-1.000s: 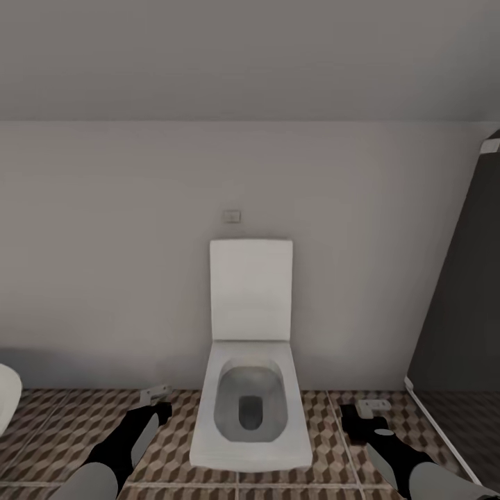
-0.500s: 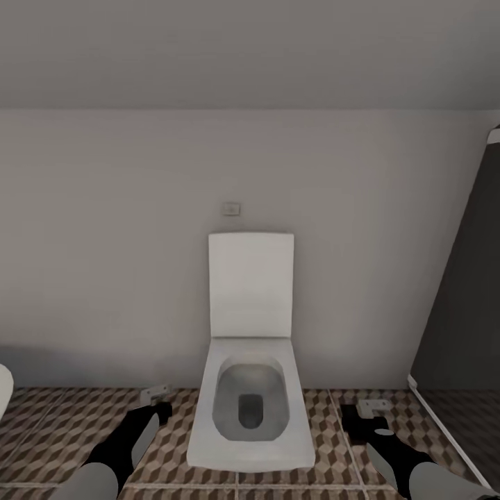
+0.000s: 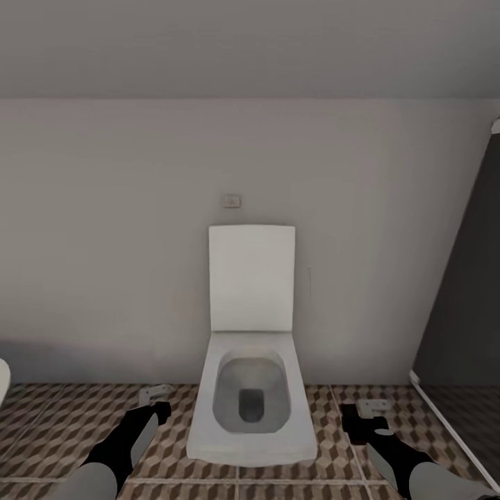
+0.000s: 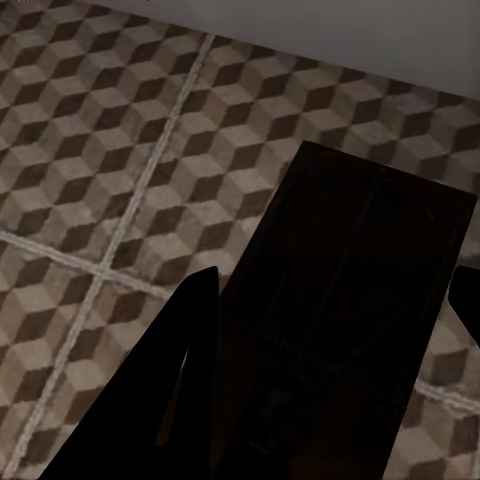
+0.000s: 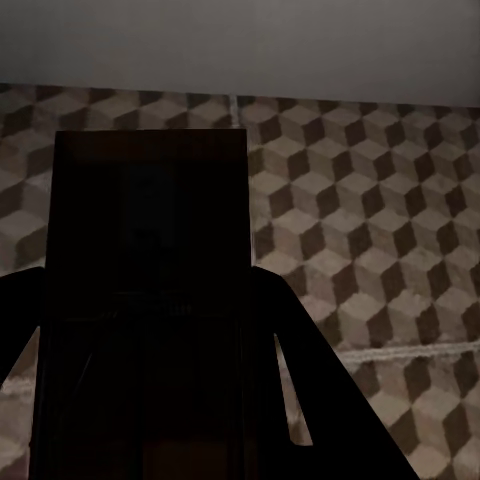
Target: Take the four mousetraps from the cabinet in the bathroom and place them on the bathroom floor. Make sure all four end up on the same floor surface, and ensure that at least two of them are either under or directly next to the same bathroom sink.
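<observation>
Each gripper holds a mousetrap low over the bathroom floor [image 3: 69, 423]. In the head view my left gripper [image 3: 158, 408] is shut on a small dark mousetrap [image 3: 154, 394], left of the toilet. My right gripper [image 3: 357, 417] is shut on another mousetrap [image 3: 373, 405], right of the toilet. The left wrist view has a dark flat board, the mousetrap [image 4: 370, 250], between the fingers [image 4: 190, 330] above the cube-pattern tiles. In the right wrist view a mousetrap [image 5: 150, 200] likewise sits in the right gripper [image 5: 150, 320]. The cabinet and the other mousetraps are out of view.
A white toilet [image 3: 251, 396] with its lid up stands against the grey wall straight ahead, between my arms. The dark glass shower enclosure [image 3: 465, 298] rises at the right. A white rounded rim [image 3: 3, 378] pokes in at the left edge. Bare tiles lie on both sides of the toilet.
The whole head view has shifted: the camera moved, so the toilet looks slightly larger and the white rim at the left has slid toward the edge. Both grippers keep their mousetraps.
</observation>
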{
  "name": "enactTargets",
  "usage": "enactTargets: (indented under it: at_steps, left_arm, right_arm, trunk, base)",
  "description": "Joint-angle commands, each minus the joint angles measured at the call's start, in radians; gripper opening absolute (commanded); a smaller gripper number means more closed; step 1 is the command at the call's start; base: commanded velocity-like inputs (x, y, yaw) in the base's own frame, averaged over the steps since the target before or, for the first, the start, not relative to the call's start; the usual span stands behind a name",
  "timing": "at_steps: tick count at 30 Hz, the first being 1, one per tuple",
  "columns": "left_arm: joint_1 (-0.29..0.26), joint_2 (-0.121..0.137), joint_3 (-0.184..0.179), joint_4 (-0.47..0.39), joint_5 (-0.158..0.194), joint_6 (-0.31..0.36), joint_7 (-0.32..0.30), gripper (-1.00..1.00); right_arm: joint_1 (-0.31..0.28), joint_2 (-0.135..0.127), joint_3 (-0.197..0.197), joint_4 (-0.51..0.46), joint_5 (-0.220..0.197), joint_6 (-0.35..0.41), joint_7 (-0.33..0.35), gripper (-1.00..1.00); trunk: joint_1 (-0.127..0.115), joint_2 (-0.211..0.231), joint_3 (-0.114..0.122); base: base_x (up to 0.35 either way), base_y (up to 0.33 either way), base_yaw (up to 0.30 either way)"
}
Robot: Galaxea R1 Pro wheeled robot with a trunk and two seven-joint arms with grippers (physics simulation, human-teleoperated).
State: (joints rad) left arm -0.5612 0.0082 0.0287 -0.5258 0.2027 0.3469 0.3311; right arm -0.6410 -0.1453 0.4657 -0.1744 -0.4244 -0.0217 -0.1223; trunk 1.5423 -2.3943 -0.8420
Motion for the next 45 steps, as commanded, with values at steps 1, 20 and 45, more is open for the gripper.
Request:
enactTargets:
  at_steps: [1, 20, 45]
  left_arm:
    - [0.0, 0.0, -0.001, -0.002, 0.009, 0.004, 0.006, -1.0]
    - [0.0, -0.003, -0.003, -0.002, 0.009, 0.003, 0.006, -1.0]
    - [0.0, -0.002, -0.003, -0.005, 0.008, 0.0, 0.007, -1.0]
  right_arm:
    - [0.0, 0.0, 0.008, 0.0, -0.013, -0.003, -0.002, -1.0]
    - [0.0, 0.0, 0.008, 0.0, -0.013, -0.003, -0.004, -1.0]
    - [0.0, 0.0, 0.01, 0.0, -0.009, -0.003, 0.0, -1.0]
  trunk:
    - [0.004, -0.008, -0.004]
    - [0.06, -0.107, -0.067]
    - [0.069, -0.112, -0.145]
  base:
    - [0.23, 0.084, 0.0]
    - [0.091, 0.029, 0.0]
    - [0.0, -0.038, 0.0]
